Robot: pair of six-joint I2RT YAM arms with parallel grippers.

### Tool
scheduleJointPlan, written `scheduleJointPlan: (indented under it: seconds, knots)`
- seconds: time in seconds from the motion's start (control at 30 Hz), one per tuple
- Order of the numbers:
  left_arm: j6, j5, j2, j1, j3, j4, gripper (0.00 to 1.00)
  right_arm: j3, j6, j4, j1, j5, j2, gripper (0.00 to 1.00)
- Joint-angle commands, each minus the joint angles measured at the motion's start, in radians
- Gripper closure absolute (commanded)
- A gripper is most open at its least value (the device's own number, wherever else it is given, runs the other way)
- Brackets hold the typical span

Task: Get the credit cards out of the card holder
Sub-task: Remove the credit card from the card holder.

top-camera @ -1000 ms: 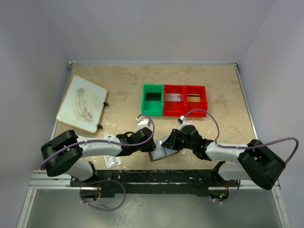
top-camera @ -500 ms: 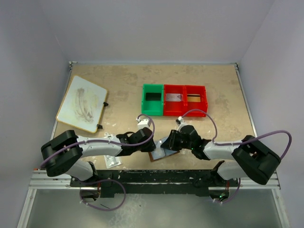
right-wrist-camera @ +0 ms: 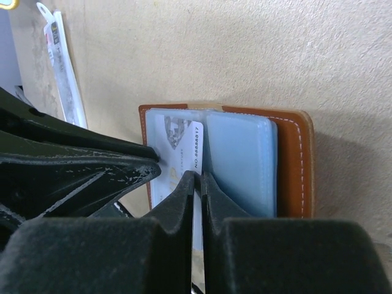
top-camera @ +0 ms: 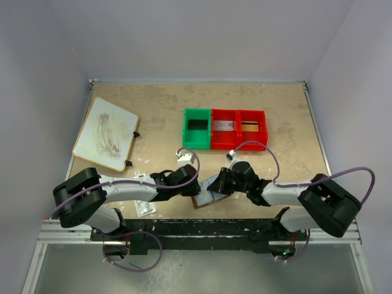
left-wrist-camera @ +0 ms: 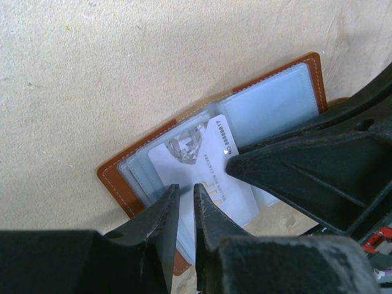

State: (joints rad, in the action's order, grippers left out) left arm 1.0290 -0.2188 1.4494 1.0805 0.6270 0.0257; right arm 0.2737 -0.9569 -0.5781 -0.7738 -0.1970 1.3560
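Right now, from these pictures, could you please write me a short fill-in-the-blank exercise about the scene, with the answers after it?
1. The card holder lies ___ on the table, pockets facing up.
2. The right gripper pinches the edge of the silvery card, which bears a printed ___.
3. In the top view, the leftmost bin is ___.
4. Beside it stand ___ red bins.

Missing words: open; number; green; two.
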Motion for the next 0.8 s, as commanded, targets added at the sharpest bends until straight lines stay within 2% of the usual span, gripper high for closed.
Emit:
scheduleJointPlan:
  seconds: [0.0,0.23,0.47,0.77]
  knots:
    - [-0.027,-0.023,0.025,0.006,0.018,0.072,0.87,-0.001,-0.006,0.077,-0.004,0.078,-0.062,0.99]
    - [-0.027,-0.029,0.032,0.005,0.018,0.076,0.87,-0.015,-0.011,0.114,-0.004,0.099,-0.105,0.99]
    - [-0.030,-0.024,0.033,0.007,0.022,0.076,0.87,-0.036,-0.038,0.055,-0.004,0.068,-0.086,0.98]
    - [-0.027,-0.028,0.036,0.010,0.020,0.075,0.88,-0.015,-0.024,0.030,-0.002,0.019,-0.067,0.87]
